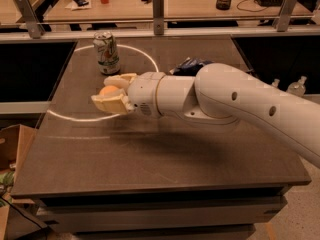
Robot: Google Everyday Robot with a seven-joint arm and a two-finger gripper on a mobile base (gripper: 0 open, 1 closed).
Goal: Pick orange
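The orange [108, 90] is a small round fruit, mostly hidden between the two cream fingers of my gripper [106, 92]. The gripper is shut on it and holds it above the left part of the dark table [165, 154], over the white circle line. My white arm reaches in from the right. The green-and-white soda can [107, 52] stands upright on the table behind the gripper, a short way apart from it.
A dark blue crumpled bag [189, 65] lies behind the arm. A rail with metal posts [158, 4] runs along the table's far edge. A cardboard box [11, 149] sits on the floor left. Plastic bottles [296, 85] stand at right.
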